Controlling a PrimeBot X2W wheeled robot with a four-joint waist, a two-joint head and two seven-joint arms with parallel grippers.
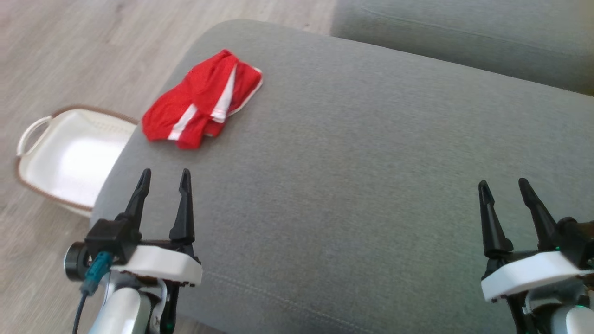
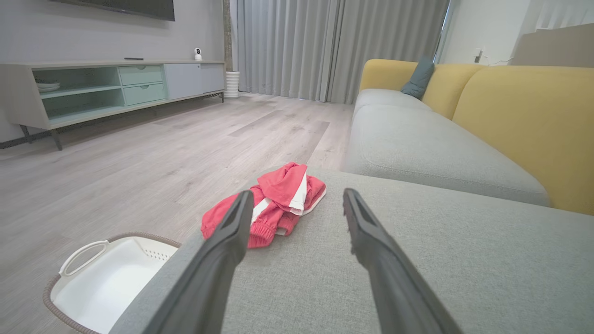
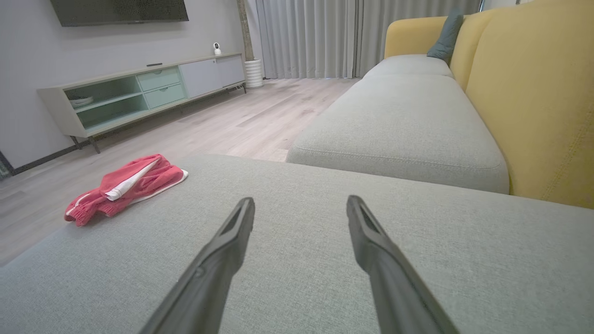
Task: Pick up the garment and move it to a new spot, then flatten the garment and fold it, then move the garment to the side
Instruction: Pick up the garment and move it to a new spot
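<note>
A red garment [image 1: 202, 99] with white stripes lies bunched and folded over near the far left corner of the grey sofa cushion [image 1: 371, 162]. My left gripper [image 1: 165, 177] hovers open above the cushion's near left part, a short way in front of the garment, nothing between its fingers. In the left wrist view the garment [image 2: 274, 199] sits just beyond the fingertips, slightly to the left. At the near right my right gripper [image 1: 504, 185] stands open and empty, far from the cloth. The right wrist view has the garment [image 3: 125, 185] off at the left.
A white basket [image 1: 69, 157] with a brown rim stands on the wooden floor beside the cushion's left edge. A second grey seat cushion [image 1: 464, 37] lies beyond, with a yellow sofa back [image 3: 533, 93] to the right. A low TV cabinet [image 2: 106, 88] lines the far wall.
</note>
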